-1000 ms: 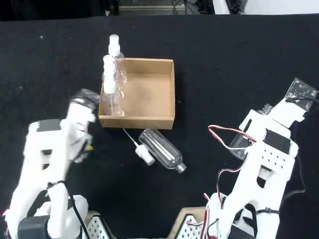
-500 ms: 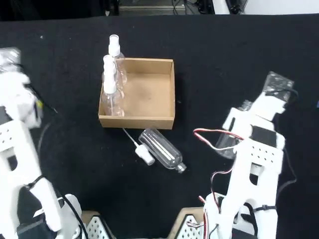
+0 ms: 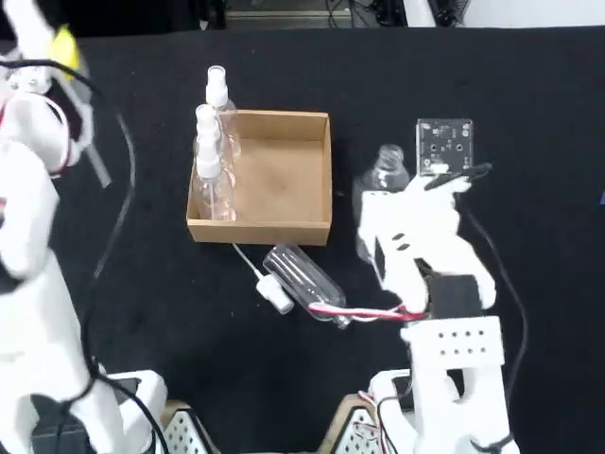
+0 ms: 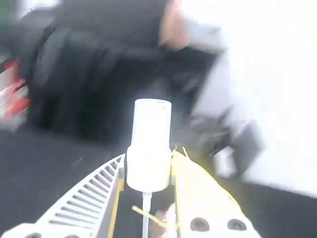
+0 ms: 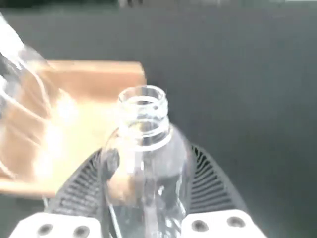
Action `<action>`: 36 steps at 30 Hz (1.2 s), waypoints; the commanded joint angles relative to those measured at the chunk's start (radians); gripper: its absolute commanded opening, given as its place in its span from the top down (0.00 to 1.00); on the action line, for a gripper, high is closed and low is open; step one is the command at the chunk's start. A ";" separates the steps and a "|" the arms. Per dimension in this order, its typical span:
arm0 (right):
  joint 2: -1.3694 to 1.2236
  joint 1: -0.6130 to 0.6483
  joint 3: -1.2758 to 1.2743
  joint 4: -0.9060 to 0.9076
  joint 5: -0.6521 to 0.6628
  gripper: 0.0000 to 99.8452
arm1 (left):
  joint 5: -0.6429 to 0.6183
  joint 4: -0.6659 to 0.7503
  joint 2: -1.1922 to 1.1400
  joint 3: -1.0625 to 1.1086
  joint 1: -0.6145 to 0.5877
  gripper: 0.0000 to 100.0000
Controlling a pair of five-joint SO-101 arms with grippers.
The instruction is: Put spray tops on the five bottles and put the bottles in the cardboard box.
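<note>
Grip | left tool (image 4: 148, 166) clamps white cylindrical spray top (image 4: 151, 139) | right tool (image 5: 148, 163) clamps clear threaded-neck bottle (image 5: 143, 119)

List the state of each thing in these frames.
cardboard box: open, three capped bottles upright inside.
fourth bottle: uncapped, lying on the table.
loose spray top: lying on the table beside it.
left gripper: shut on a spray top.
right gripper: shut on an uncapped bottle, upright.

Black table (image 3: 492, 76), cables (image 3: 352, 11) beyond far edge
</note>
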State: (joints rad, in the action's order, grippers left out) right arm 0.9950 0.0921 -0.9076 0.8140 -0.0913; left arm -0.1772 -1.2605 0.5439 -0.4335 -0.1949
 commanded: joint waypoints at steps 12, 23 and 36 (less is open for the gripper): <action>0.031 0.219 -0.068 -0.319 0.009 0.97 | 0.008 -0.003 0.012 -0.108 0.374 0.90; 0.033 0.218 -0.148 -0.318 0.009 0.97 | 0.009 0.064 0.012 0.073 0.394 0.90; 0.130 0.222 -0.220 -0.302 0.017 0.97 | 0.002 0.160 0.012 0.174 0.555 0.90</action>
State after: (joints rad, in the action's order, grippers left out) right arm 1.0457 0.2992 -1.1193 0.5255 -0.0882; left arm -0.1788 -1.2006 0.5455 -0.2846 0.3437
